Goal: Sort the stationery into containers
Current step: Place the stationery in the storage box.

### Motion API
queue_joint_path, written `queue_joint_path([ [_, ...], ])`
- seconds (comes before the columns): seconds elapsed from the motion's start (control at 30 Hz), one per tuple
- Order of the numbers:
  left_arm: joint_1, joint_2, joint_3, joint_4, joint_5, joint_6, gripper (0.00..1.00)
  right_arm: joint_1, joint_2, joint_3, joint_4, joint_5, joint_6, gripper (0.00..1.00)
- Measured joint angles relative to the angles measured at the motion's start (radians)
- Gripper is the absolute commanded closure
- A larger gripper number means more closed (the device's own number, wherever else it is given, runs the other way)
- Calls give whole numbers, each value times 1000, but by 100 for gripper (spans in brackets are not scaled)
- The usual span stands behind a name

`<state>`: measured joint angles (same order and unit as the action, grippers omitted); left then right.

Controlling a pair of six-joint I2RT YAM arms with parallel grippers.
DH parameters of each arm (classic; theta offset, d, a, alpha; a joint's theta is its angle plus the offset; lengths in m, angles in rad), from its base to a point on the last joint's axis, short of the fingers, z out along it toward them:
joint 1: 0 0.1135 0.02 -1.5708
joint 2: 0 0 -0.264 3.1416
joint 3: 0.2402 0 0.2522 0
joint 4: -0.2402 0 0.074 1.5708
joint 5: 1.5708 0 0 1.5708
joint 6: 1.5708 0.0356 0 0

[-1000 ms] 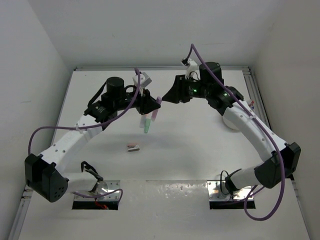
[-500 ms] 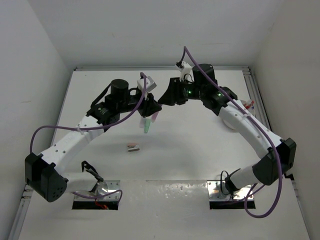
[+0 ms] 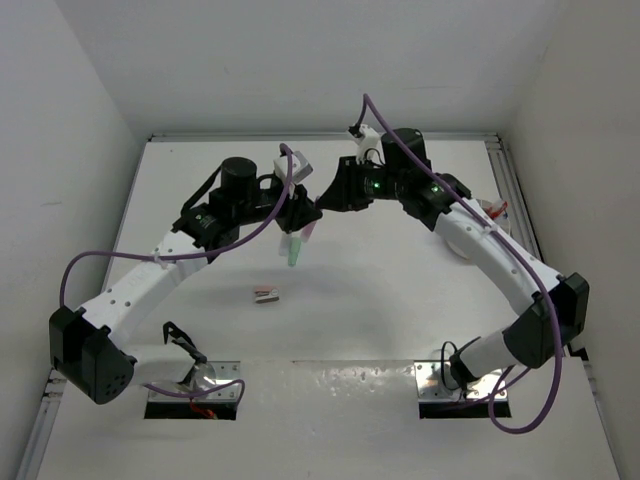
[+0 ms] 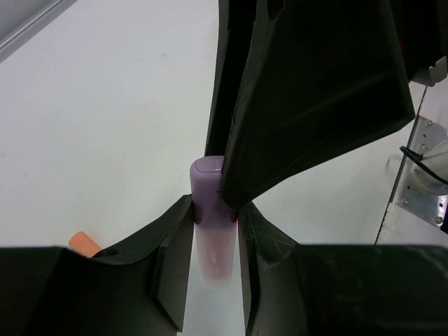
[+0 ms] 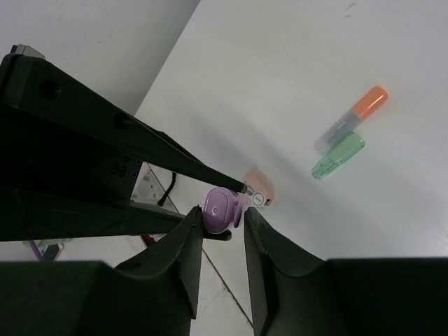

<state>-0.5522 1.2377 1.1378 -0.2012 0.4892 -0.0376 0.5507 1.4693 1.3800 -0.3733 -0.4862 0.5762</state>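
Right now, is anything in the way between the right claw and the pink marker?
Nothing visible is. The fingers of the right gripper sit on either side of the pink marker, at its end. The left gripper holds the marker's body from the other side.

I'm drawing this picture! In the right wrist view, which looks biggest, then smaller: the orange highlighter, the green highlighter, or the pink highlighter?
1. orange highlighter
2. green highlighter
3. pink highlighter, but this place is unsure: it points end-on at the camera and is much nearer.
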Motion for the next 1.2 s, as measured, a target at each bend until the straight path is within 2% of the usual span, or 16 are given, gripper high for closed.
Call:
queue_joint_path([
  [0.17, 0, 1, 0, -19, -8, 0, 100, 3, 19, 0, 10, -14, 0, 72],
  [0.27, 0, 2, 0, -27, -13, 0, 100, 3, 27, 0, 13, -19, -1, 82],
  [0.3, 0, 2, 0, -30, -15, 0, 88, 3, 28, 0, 13, -19, -2, 90],
  [0.37, 0, 2, 0, -32, -18, 0, 63, 3, 30, 0, 13, -19, -8, 98],
  [0.4, 0, 2, 0, -32, -19, 0, 32, 3, 30, 0, 13, -18, -11, 100],
  [0.5, 0, 2, 8, -37, -18, -6, 0, 5, 30, 0, 5, -8, -37, 100],
  [0.63, 10, 2, 32, -60, -26, 2, 0, -27, 27, 0, -21, -1, -87, 100],
  [0.8, 63, 2, 84, -154, -15, 44, 0, -209, -23, -5, -101, 3, -216, 100],
  [1.0, 126, 18, 175, -309, 18, 147, 0, -444, -130, 18, -374, 58, -620, 100],
  [1.2, 148, 48, 165, -354, 48, 184, 0, -640, -237, 0, -584, 97, -1031, 100],
])
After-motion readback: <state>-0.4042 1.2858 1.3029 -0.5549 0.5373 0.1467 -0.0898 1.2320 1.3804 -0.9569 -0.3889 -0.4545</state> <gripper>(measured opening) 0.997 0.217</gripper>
